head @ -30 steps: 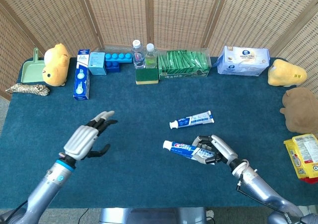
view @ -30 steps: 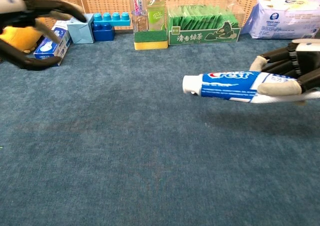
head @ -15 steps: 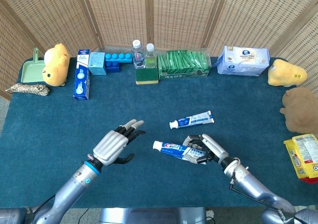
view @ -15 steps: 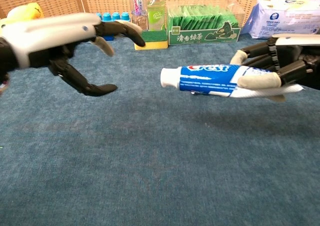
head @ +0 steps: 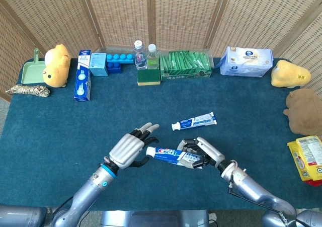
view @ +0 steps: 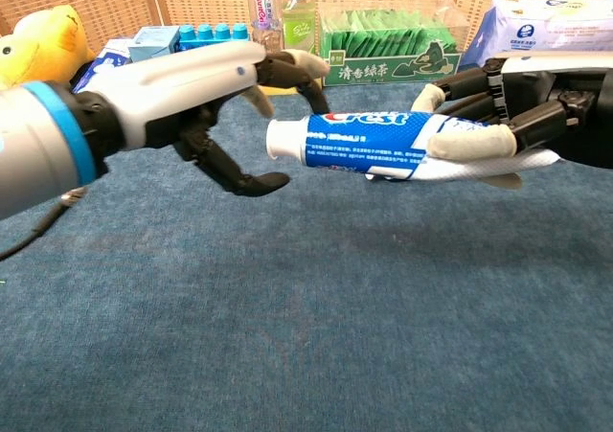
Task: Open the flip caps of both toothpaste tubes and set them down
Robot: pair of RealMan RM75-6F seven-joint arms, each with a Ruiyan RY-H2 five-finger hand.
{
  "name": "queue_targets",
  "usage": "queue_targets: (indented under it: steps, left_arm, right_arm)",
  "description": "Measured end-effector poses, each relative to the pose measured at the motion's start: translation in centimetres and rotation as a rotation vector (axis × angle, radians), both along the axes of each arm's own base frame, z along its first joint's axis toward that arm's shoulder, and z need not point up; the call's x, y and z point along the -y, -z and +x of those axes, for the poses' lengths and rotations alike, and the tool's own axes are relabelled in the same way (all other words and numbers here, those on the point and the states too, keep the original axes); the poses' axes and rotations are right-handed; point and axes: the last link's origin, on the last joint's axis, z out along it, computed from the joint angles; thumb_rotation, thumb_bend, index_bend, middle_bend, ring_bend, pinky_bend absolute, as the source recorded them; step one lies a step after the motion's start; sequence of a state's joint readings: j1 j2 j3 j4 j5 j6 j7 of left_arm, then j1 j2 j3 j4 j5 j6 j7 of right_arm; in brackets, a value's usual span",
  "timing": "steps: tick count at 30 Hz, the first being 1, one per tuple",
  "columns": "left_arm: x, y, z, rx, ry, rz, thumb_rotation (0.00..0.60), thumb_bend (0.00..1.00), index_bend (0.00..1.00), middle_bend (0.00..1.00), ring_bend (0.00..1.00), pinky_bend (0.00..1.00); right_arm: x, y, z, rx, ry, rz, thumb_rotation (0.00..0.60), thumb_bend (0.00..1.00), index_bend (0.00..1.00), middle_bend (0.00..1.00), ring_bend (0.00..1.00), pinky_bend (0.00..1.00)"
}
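— From the head view, what does each hand have?
— The right hand grips a toothpaste tube above the blue tablecloth, white cap pointing at the left hand, whose spread fingers hold nothing. A second tube lies just behind.
— And the chest view?
— The held tube is level; the left hand's fingers arch at its cap, whether touching I cannot tell.

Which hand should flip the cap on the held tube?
Left, probably. The right hand grips the Crest tube by its body, so it is occupied. The left hand holds nothing, fingers spread right at the white cap.
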State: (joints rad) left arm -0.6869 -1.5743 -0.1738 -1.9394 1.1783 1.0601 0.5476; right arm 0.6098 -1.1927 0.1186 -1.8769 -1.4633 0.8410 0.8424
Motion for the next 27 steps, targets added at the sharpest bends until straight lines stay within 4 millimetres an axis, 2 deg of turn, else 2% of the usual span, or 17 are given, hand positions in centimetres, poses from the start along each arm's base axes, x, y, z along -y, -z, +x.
queue_targets:
  steps: [11, 27]
  left_arm:
    - [0.0, 0.5, 0.9, 0.028, 0.013, -0.004, 0.600, 0.40, 0.38, 0.13, 0.06, 0.23]
    - [0.2, 0.0, 0.4, 0.016, 0.015, -0.006, 0.600, 0.49, 0.45, 0.14, 0.07, 0.23]
  right_arm:
    - [-0.3, 0.2, 0.1, -0.002, -0.001, 0.024, 0.600, 0.51, 0.92, 0.77, 0.68, 0.80]
    - [-0.3, 0.0, -1.1, -0.031, 0.026, 0.031, 0.600, 0.52, 0.92, 0.77, 0.68, 0.80]
